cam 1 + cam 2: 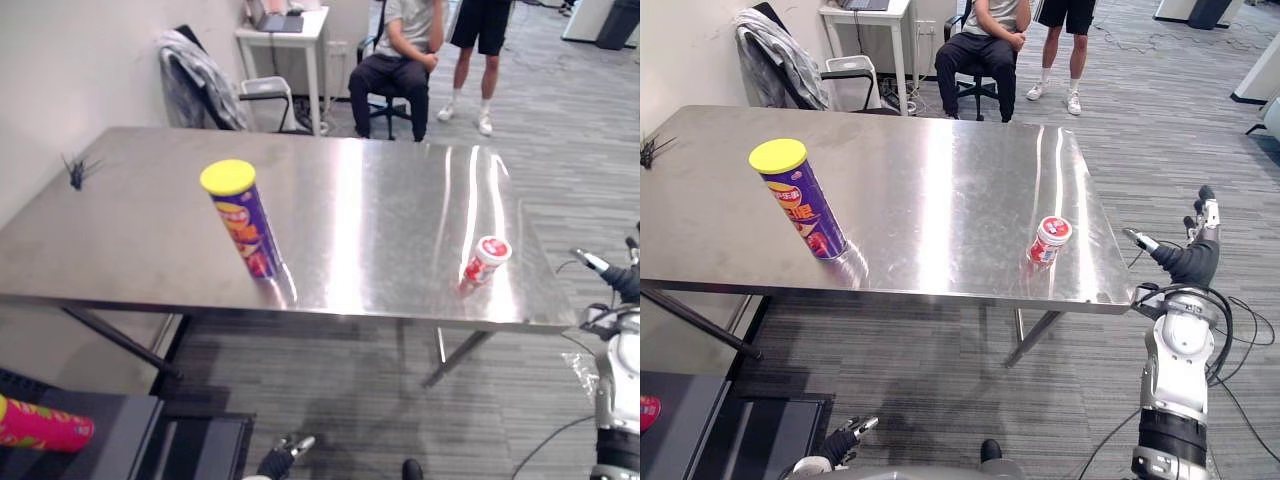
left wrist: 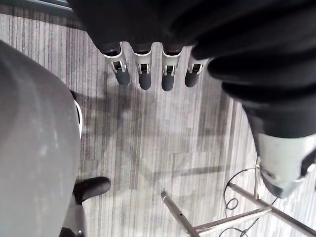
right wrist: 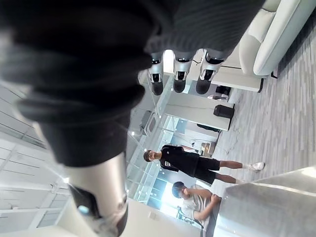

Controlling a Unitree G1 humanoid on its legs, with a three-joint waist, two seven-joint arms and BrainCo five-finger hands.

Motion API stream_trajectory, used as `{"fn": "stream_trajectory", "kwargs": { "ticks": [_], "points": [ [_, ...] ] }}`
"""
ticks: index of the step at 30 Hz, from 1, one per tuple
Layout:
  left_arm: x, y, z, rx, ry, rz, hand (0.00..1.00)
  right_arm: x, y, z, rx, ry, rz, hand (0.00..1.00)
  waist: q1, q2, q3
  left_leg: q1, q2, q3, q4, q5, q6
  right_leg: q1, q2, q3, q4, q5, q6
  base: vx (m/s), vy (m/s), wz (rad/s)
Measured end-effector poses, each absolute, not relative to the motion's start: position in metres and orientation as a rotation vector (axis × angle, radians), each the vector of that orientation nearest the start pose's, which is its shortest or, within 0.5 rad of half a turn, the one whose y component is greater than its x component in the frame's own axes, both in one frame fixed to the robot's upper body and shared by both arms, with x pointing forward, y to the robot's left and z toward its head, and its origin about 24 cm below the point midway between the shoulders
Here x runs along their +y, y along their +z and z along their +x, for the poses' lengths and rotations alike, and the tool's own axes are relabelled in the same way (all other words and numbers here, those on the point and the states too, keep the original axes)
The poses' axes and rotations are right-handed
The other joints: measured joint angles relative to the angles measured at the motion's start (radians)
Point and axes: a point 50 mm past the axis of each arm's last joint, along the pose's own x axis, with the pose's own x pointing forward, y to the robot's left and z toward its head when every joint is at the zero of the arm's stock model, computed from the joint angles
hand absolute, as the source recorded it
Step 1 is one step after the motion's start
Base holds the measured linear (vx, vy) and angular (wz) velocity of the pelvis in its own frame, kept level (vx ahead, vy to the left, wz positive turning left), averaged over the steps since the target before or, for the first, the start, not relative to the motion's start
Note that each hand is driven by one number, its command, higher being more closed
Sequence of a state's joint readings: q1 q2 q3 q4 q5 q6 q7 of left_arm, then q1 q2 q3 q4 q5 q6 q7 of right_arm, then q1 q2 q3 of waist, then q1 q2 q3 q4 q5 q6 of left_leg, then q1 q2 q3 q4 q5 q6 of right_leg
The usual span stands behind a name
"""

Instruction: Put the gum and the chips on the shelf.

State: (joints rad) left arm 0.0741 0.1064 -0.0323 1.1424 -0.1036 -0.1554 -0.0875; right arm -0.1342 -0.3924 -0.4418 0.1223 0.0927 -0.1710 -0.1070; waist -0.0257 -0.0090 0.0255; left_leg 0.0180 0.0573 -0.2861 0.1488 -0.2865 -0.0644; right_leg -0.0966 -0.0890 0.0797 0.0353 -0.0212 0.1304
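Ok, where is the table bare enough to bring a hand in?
The wide middle of the table between the chips can and the gum tub is bare, as is most of the far half. Tightest is the strip between the gum tub and the right edge, nearest the right hand.

**What I cannot make out**

At my eight o'clock a red can lies on the dark shelf, its far end cut by the edge. At ten o'clock on the table sits a spiky dark thing, too small to name. At twelve o'clock the seated person and the standing person are cut off at the top.
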Motion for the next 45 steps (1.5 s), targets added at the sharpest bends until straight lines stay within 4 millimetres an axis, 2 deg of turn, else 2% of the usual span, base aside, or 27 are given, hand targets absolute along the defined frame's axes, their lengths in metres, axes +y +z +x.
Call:
{"fn": "stream_trajectory", "kwargs": {
  "ticks": [9,16,21,31,37,45],
  "points": [
    [0.187,-0.163,0.091,1.054,0.032,-0.033,0.00,-0.322,0.103,0.271,-0.188,-0.469,-0.218,0.00,0.000,-0.003,0.002,-0.017,-0.004,-0.006,0.000,0.008,0.003,0.001,-0.009,-0.014,-0.033,0.020,0.002,0.01,0.024,0.03],
    [0.187,-0.163,0.092,1.048,0.043,-0.053,0.00,-0.323,0.104,0.283,-0.161,-0.451,-0.228,0.00,0.000,-0.010,0.010,-0.035,-0.018,-0.022,0.000,0.014,0.011,-0.009,-0.022,-0.021,-0.037,0.025,0.008,0.00,0.028,0.05],
    [0.187,-0.160,0.097,1.021,0.044,-0.055,0.00,-0.317,0.115,0.292,-0.196,-0.428,-0.223,0.00,0.001,-0.015,0.034,-0.061,-0.025,-0.025,0.008,0.018,0.012,-0.022,-0.026,-0.022,-0.055,0.047,0.007,0.00,0.006,0.01],
    [0.188,-0.159,0.100,1.006,0.044,-0.053,0.00,-0.299,0.118,0.300,-0.208,-0.324,-0.247,0.00,0.000,-0.018,0.054,-0.067,-0.030,-0.031,0.012,0.018,0.013,-0.022,-0.031,-0.028,-0.057,0.048,0.009,0.00,0.007,0.01],
    [0.188,-0.158,0.101,1.000,0.043,-0.053,0.00,-0.288,0.123,0.303,-0.234,-0.279,-0.269,0.00,0.001,-0.019,0.060,-0.069,-0.030,-0.043,0.013,0.020,0.013,-0.019,-0.032,-0.039,-0.057,0.048,0.009,0.00,0.007,0.05],
    [0.188,-0.158,0.102,0.997,0.044,-0.052,0.00,-0.279,0.140,0.302,-0.313,-0.235,-0.281,0.00,0.002,-0.021,0.062,-0.067,-0.030,-0.055,0.012,0.021,0.013,-0.012,-0.033,-0.047,-0.057,0.048,0.009,0.00,0.004,0.04]
  ]
}}
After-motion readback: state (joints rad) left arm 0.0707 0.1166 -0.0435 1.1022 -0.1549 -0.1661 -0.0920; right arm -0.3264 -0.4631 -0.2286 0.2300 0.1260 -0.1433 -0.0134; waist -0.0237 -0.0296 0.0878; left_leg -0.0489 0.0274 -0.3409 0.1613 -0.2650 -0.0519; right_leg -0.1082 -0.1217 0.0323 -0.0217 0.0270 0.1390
